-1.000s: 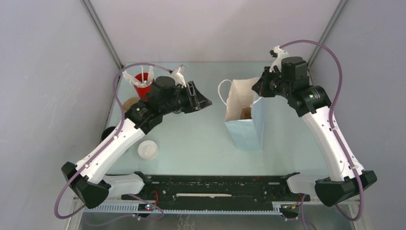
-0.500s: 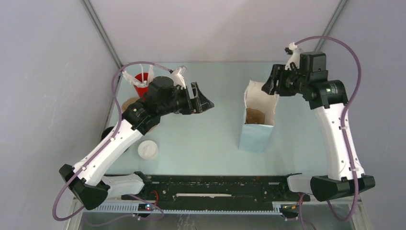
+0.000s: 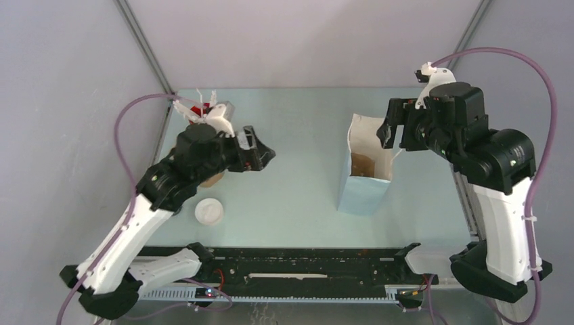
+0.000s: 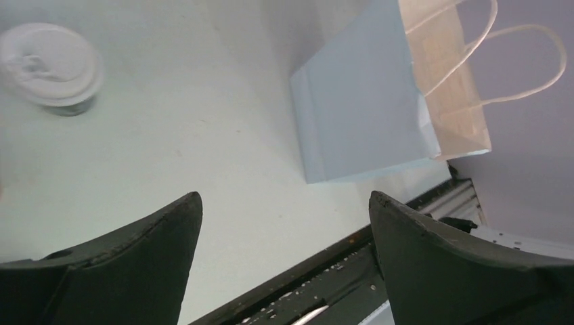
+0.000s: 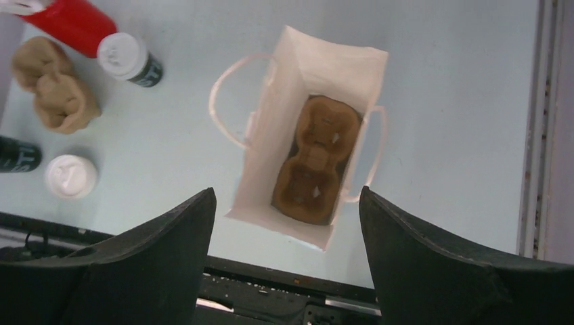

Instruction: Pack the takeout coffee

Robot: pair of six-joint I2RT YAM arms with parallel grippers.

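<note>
A loose white lid lies near the front left. A lidded cup point(image 5: 128, 59) stands by the red cup. The light-blue paper bag point(image 3: 365, 181) stands upright and open, with a brown pulp tray point(image 5: 317, 159) at its bottom. My left gripper point(image 3: 260, 156) hangs open and empty left of the middle, above the table point(image 4: 284, 196). My right gripper point(image 3: 391, 128) is open and empty just above the bag's right rim point(image 5: 285, 190).
A red cup with white cutlery point(image 3: 199, 110) stands at the back left. A second brown pulp tray point(image 5: 54, 84) lies in front of it, partly under my left arm. A dark object point(image 5: 13, 154) sits at the left edge. The black rail point(image 3: 304, 261) runs along the near edge.
The right gripper opened and let go of the bag's rim, then drew back to the right; the bag went from tilted to upright. The left gripper opened wider and pulled back left.
</note>
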